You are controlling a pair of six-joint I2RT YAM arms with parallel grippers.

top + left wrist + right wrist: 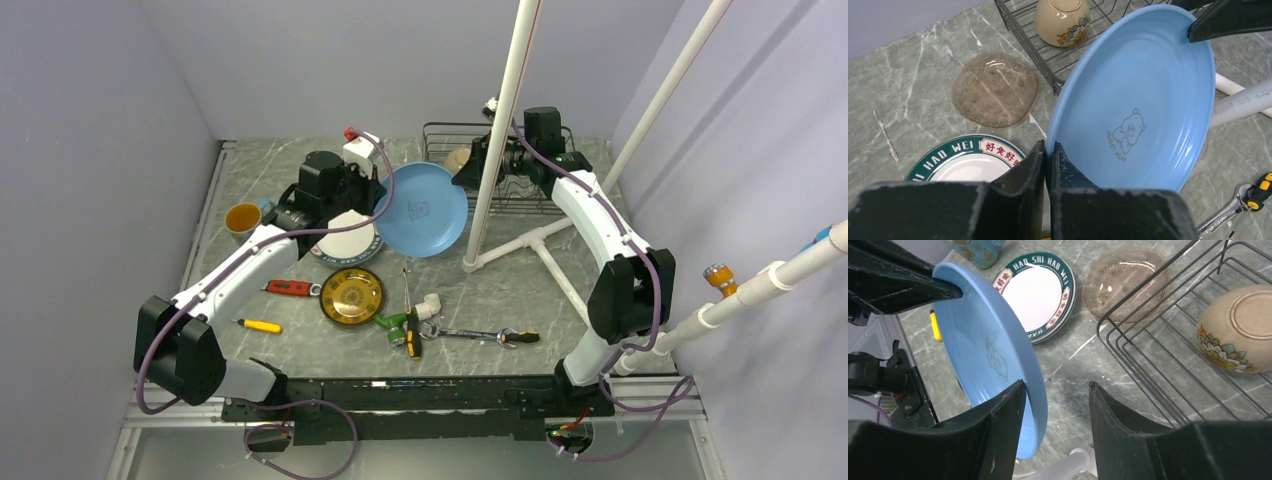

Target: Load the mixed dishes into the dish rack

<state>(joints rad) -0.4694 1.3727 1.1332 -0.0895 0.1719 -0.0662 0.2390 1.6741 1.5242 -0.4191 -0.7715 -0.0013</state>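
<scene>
On marbled table (470, 300), lilac walls (100, 150), left end effector (1047, 150) pinching light-blue plate (1138, 100), right end effector (1056, 385) parted

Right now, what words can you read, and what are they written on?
"SWEET BEAR": under the bear drawing on the light-blue plate.
"HAO SHI HAO WEI": on the green rim of the white plate.
"好食好": red characters on that same rim, the rest hidden.
Grey print on the white pipe: too blurred to read.
</scene>
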